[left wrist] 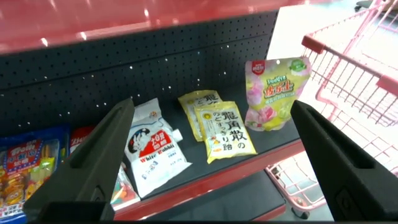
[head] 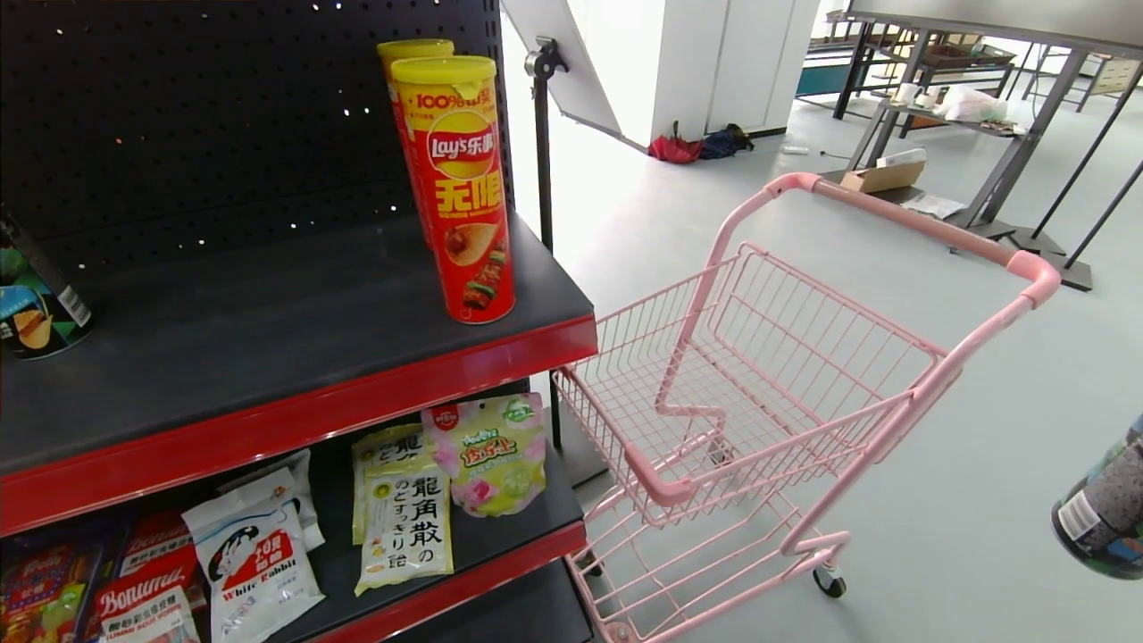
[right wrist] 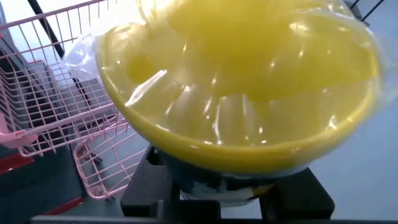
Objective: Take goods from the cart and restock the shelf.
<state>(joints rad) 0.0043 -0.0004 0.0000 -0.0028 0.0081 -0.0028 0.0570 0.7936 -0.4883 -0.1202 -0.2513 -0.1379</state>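
Right wrist view: my right gripper point(right wrist: 224, 196) grips a yellow-lidded can point(right wrist: 242, 81) near the cart point(right wrist: 62, 124); left gripper point(left wrist: 212, 107) wide open, empty, facing the lower shelf point(left wrist: 186, 175).

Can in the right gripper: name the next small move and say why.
Probably swing the can left, above the cart, toward the top shelf. The right gripper grips it right of the cart, and bare deck lies beside the red cans.

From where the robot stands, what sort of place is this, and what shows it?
Likely a mock shop in a lab: a shelf stocked with crisp cans and sweet bags, a pink cart beside it, and work tables behind.
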